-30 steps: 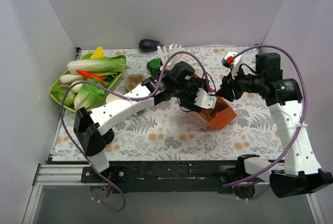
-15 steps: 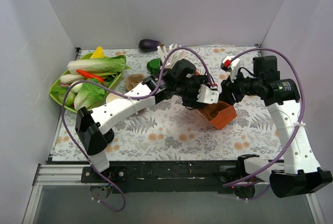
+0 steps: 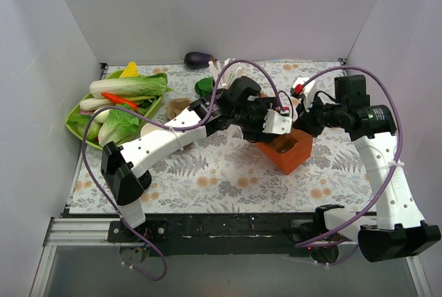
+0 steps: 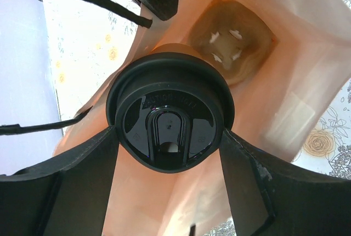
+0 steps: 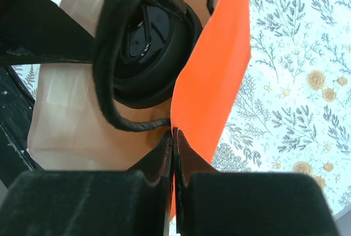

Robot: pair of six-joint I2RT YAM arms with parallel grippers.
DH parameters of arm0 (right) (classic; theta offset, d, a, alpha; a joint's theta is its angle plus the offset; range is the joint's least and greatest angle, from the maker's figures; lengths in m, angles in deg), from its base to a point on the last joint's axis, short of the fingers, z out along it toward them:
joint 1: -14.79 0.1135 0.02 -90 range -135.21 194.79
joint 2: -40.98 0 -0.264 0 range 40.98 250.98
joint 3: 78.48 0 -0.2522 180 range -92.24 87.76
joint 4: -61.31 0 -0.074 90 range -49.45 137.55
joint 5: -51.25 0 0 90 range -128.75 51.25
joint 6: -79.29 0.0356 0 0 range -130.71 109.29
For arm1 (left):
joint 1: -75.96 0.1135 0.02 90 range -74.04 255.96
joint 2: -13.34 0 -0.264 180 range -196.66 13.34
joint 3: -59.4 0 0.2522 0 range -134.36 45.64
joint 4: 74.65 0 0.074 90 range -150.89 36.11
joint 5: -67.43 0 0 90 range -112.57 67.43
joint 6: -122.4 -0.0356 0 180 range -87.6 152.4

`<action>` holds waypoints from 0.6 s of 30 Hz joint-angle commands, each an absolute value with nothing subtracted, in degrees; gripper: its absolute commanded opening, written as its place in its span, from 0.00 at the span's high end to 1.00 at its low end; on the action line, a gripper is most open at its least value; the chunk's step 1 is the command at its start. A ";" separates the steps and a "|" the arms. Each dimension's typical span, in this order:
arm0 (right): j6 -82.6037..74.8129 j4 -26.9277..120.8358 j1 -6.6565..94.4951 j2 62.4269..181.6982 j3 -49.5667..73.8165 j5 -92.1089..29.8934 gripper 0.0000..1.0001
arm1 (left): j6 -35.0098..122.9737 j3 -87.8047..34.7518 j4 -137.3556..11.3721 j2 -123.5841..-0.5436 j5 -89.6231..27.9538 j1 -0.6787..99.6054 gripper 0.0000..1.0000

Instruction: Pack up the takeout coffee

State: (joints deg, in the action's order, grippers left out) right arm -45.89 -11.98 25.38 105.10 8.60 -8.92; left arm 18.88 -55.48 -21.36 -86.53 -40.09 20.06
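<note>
My left gripper is shut on the takeout coffee; its black lid fills the left wrist view, held inside the mouth of the orange paper bag. A brown moulded-pulp tray lies at the bag's bottom. In the top view the left gripper sits over the bag at mid-table. My right gripper is shut on the bag's rim, pinching the orange wall; the lid and a black cord handle show inside. The right gripper is at the bag's far right edge.
A green tray of vegetables stands at the far left. A purple eggplant, a green item, white sticks and a brown object lie at the back. Purple cables loop over both arms.
The bag has shifted only slightly. The left gripper with the cup has barely moved. The right gripper moved down to the rim.
</note>
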 commanded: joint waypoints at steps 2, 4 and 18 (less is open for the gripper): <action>-51.48 -13.00 26.57 103.56 7.69 -3.77 0.97 | 17.82 -57.98 -22.30 -85.36 -41.38 19.71 1.00; -52.71 -13.27 26.66 102.86 8.65 -3.77 0.98 | 16.50 -57.89 -22.30 -84.75 -41.47 19.71 1.00; -61.68 -7.47 26.75 100.31 11.02 -3.51 0.97 | 12.45 -63.77 -13.17 -85.44 -42.52 19.27 1.00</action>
State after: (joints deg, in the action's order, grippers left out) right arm -57.21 -10.56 26.13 100.82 10.42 -7.74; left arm 12.87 -57.84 -15.92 -86.36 -41.25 19.85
